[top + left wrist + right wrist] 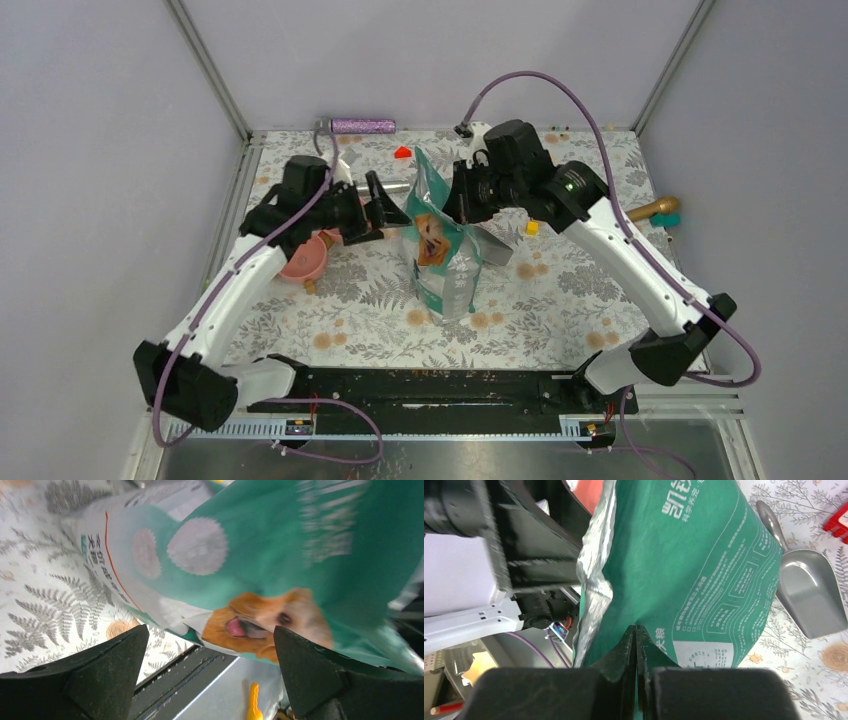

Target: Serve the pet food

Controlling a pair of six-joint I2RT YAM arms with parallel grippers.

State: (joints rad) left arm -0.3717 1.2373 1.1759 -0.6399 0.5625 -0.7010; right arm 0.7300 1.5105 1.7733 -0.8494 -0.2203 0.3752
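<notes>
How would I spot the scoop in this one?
On the floral mat, a teal bag stands mid-table. The scoop lies flat on the mat beside the bag's base. It is plain grey with a broad bowl and slim handle, unlike the small yellow block nearby.

I count two claws, my left claw [210, 630] and my right claw [636, 630]. There is one teal bag [440, 245] with a dog pictured on it, one grey scoop [809, 595], and two pink bowls [305, 258]. I also see one purple glittery tube [362, 126], one small red piece [402, 152], and one small yellow block [532, 227]. One brass-coloured handle with a teal end [655, 209]. One flower-printed mat [560, 300].
</notes>
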